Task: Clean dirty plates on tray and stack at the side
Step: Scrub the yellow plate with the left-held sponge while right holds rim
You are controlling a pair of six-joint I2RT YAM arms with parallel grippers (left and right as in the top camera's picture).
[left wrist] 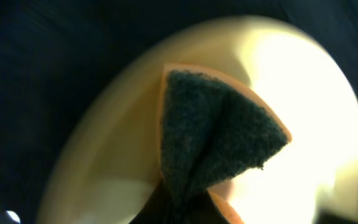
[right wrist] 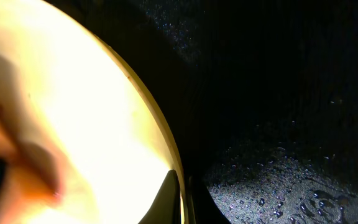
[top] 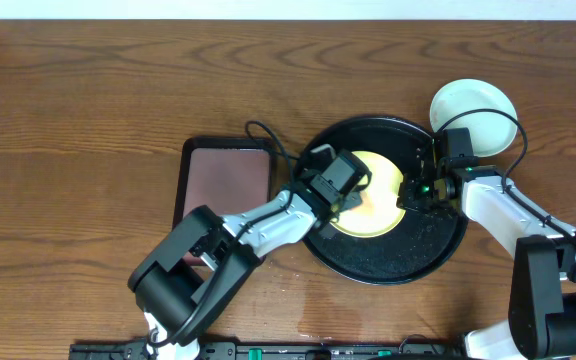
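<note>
Sponge [left wrist: 216,137]: in left claw [top: 356,198], on yellow plate [top: 380,218] | right claw [top: 408,193]: pinching rim [right wrist: 165,158]

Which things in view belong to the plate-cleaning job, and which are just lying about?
Job: yellow plate; sponge pressed on it; round black tray under it; pale plate on the table beside the tray.
Lying about: maroon rectangular tray.
</note>
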